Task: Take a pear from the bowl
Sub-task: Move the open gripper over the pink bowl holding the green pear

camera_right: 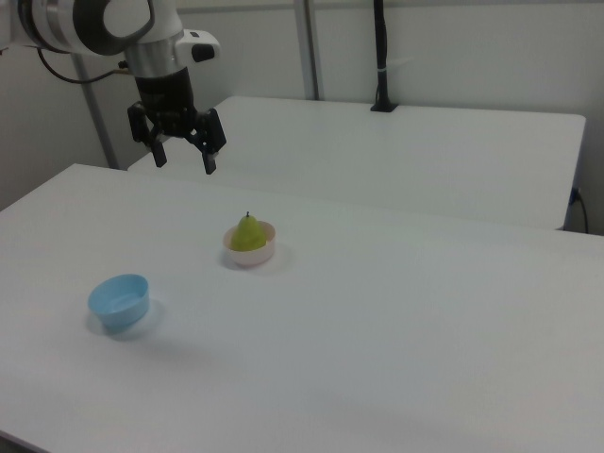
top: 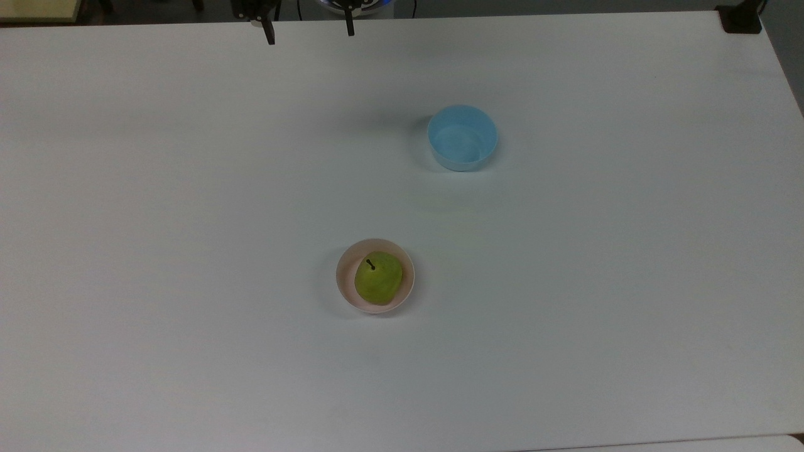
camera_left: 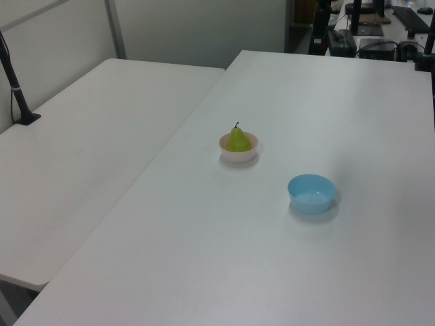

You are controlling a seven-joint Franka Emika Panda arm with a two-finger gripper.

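Right view: pear [camera_right: 248,233] below spread hand [camera_right: 185,159]

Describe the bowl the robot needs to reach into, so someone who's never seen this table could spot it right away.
On the big white table stand two small round bowls, well apart. The right one is the pale pink bowl, nearer the top view's bottom edge. Unlike the empty light blue bowl, it holds a yellow-green pear with a dark stem.

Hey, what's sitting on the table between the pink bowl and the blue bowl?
Nothing: the top view shows bare table between pink bowl and blue bowl.
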